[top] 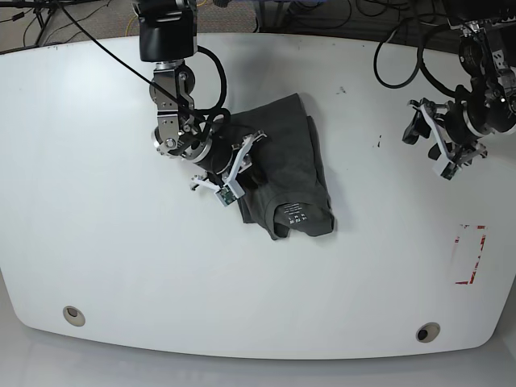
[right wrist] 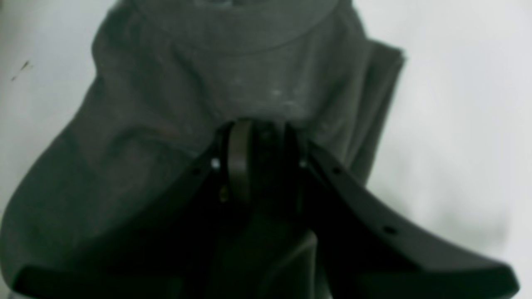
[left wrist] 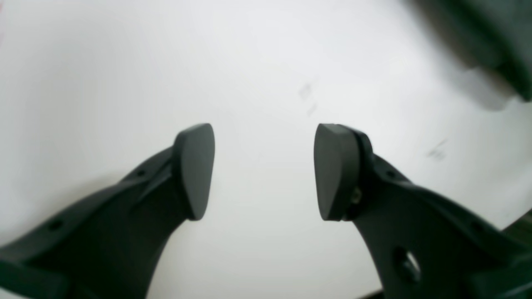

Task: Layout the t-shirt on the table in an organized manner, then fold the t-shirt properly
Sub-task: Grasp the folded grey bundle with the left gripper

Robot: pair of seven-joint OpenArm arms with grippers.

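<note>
The dark grey t-shirt [top: 292, 165] lies bunched in a rough folded heap near the middle of the white table [top: 121, 258], a small label showing at its front end. My right gripper [top: 244, 171] sits at the heap's left edge. In the right wrist view that gripper [right wrist: 255, 139] is shut on a pinch of t-shirt [right wrist: 174, 95] cloth, with the collar seam just beyond it. My left gripper [top: 414, 129] hovers far to the right, apart from the cloth. The left wrist view shows it [left wrist: 264, 166] open over bare table [left wrist: 124, 74], nothing between its fingers.
Two round metal grommets [top: 73, 315] [top: 427, 331] sit near the table's front edge. A red-outlined rectangle [top: 470, 254] marks the right side. Cables [top: 403, 56] trail over the back edge. A blurred dark shape [left wrist: 490, 37] fills the left wrist view's top right corner.
</note>
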